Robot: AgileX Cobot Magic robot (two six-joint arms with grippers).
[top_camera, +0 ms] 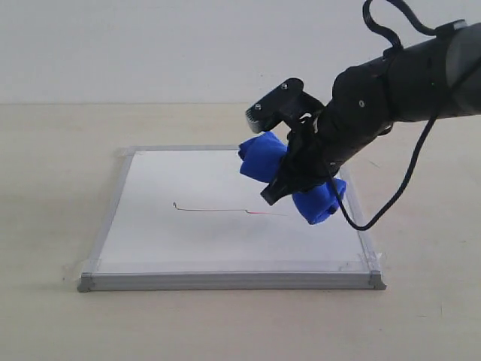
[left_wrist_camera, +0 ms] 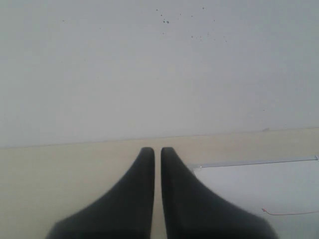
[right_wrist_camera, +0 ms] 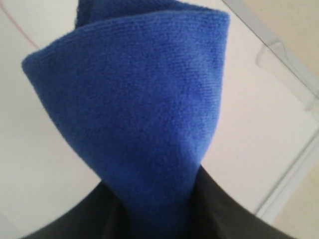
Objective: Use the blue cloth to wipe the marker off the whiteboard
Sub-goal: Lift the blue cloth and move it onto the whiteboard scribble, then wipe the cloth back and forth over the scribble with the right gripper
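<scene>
Your right gripper is clamped on the blue cloth, right of centre in the exterior view, over the whiteboard and close to its right frame edge; whether the cloth touches the board, you cannot tell. The marker runs leftward from just beside the cloth across mid-frame, with bare board all round it. Your left gripper holds nothing, fingers a slit apart, above the table beside a board corner.
</scene>
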